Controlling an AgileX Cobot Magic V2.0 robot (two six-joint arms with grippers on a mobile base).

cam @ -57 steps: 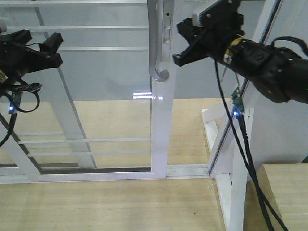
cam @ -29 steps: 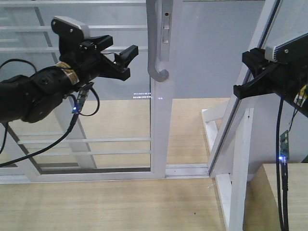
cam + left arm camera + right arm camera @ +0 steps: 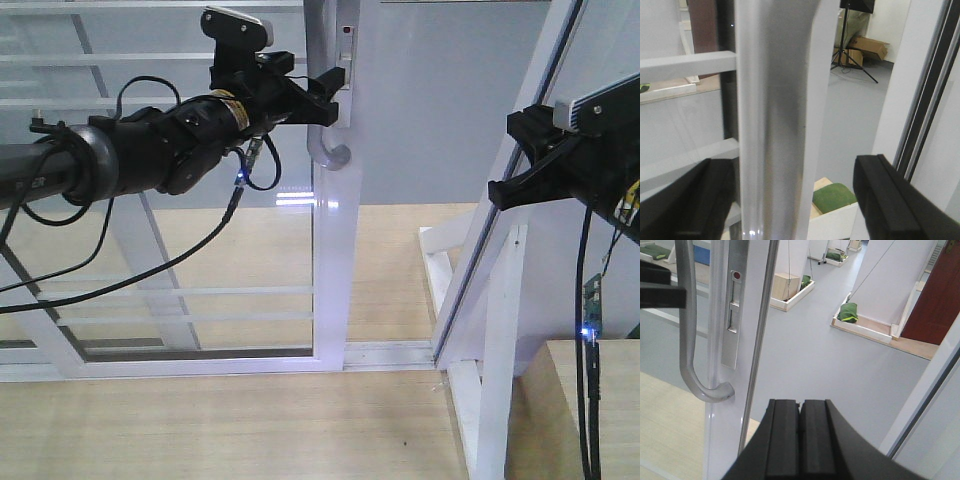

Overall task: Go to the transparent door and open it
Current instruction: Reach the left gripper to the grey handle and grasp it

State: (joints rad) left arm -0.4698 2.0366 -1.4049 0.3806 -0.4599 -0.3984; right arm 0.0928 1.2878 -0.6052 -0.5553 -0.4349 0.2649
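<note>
The transparent door stands ahead, its glass crossed by thin white bars. Its curved grey pull handle is on the white stile. My left gripper reaches in from the left and is open, one finger on each side of the handle. In the left wrist view the handle fills the middle between the black fingers of the left gripper; contact cannot be told. My right gripper hangs apart at the right, shut on nothing, with the handle to its left.
A second white-framed glass panel leans at the right, next to my right arm. A wooden box sits at the lower right. The door's floor track runs across the wooden floor. Beyond the glass lie a green cushion and a tripod.
My left arm swung from the far left over to the handle and now straddles it. My right arm pulled away from the handle to the right a second ago and has since held still.
</note>
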